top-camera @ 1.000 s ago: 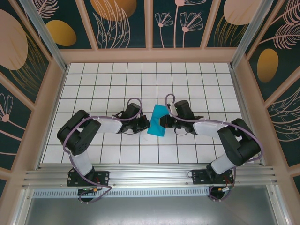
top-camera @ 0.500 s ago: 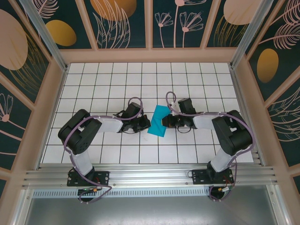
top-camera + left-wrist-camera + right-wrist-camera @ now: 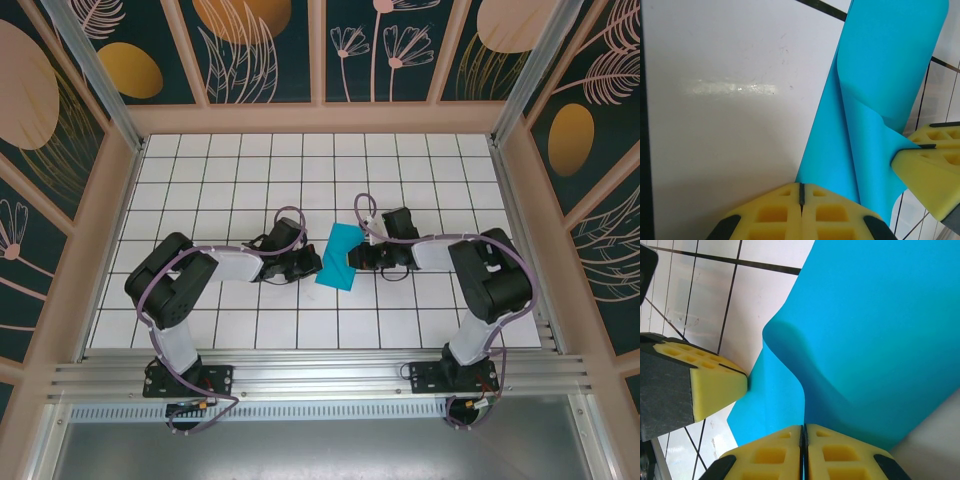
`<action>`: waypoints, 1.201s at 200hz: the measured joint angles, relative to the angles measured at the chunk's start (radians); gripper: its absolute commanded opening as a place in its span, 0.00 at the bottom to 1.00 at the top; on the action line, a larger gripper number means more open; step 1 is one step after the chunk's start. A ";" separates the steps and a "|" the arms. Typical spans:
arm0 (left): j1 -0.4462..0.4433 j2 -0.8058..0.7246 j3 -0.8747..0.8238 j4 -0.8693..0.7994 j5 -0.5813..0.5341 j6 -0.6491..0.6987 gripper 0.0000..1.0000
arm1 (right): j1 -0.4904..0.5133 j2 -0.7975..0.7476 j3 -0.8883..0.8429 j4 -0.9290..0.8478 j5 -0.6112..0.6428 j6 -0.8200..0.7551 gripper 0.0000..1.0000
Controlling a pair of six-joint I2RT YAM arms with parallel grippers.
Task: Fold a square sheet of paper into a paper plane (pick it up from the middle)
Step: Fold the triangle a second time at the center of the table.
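On the white gridded tabletop (image 3: 200, 170), walled by floral teal panels (image 3: 345, 75), the left gripper (image 3: 314, 266), fingers pressed together, touches the left edge of the square sheet of paper (image 3: 335, 268), which lies mid-tabletop. The right gripper (image 3: 348, 262) is pinched onto its raised fold.

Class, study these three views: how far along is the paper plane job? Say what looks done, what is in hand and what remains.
Done: the sheet of paper is curled over on itself, one layer over another. In hand: the left gripper and right gripper each pinch it shut from opposite sides. Left: no pointed nose or wings show, so most folds remain.
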 measured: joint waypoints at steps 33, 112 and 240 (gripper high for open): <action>0.000 0.003 0.006 -0.006 0.000 0.000 0.02 | 0.000 0.018 0.014 -0.013 -0.004 -0.010 0.13; -0.001 0.003 0.010 -0.014 -0.002 0.001 0.03 | -0.001 0.036 0.025 -0.023 -0.002 -0.029 0.13; -0.001 -0.018 0.068 -0.104 -0.062 0.027 0.14 | -0.002 0.037 0.026 -0.029 0.004 -0.040 0.13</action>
